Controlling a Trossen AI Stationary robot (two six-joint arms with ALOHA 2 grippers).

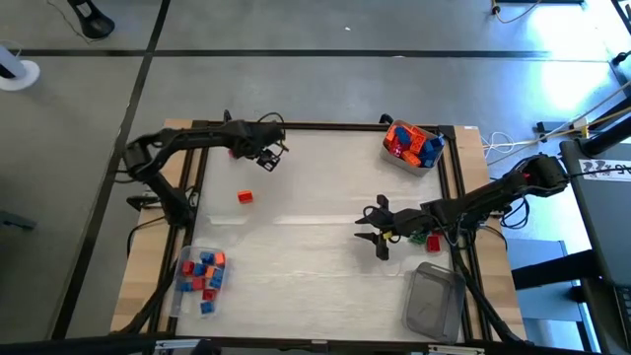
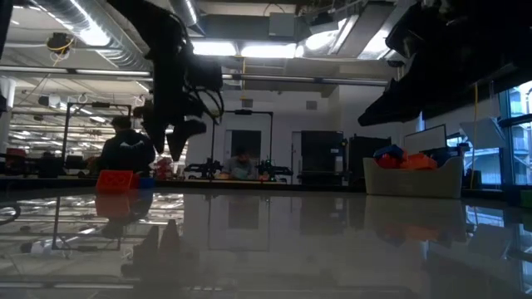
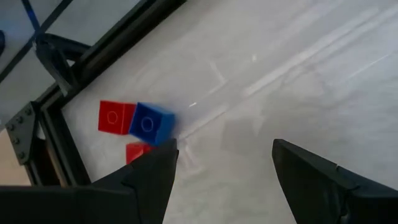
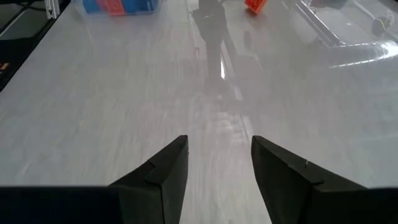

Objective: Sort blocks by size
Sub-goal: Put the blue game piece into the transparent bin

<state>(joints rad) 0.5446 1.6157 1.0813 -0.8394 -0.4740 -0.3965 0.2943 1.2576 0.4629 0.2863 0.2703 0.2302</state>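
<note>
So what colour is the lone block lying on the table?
Red block, clearest in the high view.

Two dark, near-black jointed arms of slim tubular links with thin black cables along them. Left gripper [image 1: 268, 156] and right gripper [image 1: 379, 237]: matte black, wedge-shaped tapered fingers [image 4: 163, 171], faceted edges.

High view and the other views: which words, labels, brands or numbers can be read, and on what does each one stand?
None can be read.
White sheet on the dark surface right of the table, high view: dark print, too small to read.
Blocks in the left wrist view: only round studs, no lettering.
Clear tub of blocks: no visible label.
</note>
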